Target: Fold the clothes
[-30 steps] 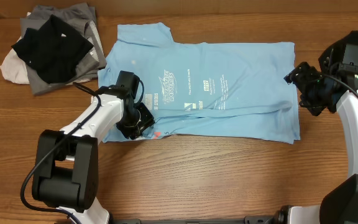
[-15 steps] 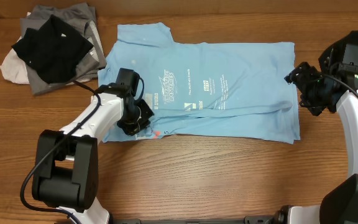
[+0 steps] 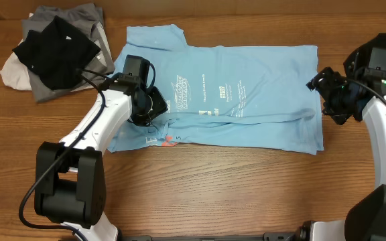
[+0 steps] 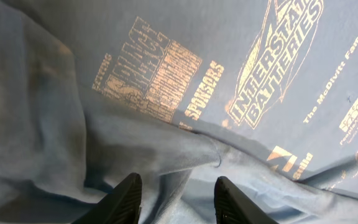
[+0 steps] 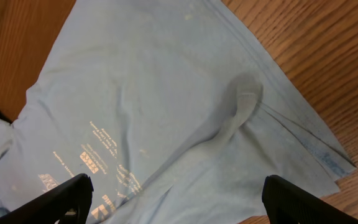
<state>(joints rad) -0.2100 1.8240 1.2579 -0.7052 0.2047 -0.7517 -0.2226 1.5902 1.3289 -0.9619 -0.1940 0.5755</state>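
While the left pincer [image 4: 178, 200] hangs partly open right over a raised crease [image 4: 197, 140] in the sky-blue T-shirt [image 3: 246, 100], gripping nothing that shows, the shirt lies spread across the middle of the worktop [image 3: 213, 194], near edge doubled over in a loose band. The right pincer [image 3: 324, 90] gapes wide just beside the shirt's right edge, empty.

Risks:
- The left pincer closing on that crease likely nips two layers, so a lift drags the whole left side, not one flap.
- With a pull from the left alone and the right end unpinned, the shirt probably slides and skews on the wood.
- The lumpy ridge [image 5: 244, 102] near the right edge could get folded in and leave a bulge.
- The garment pile [image 3: 55, 57] (black, grey, off-white) sits in the far-left corner, close to the left arm's cable, and could snag.
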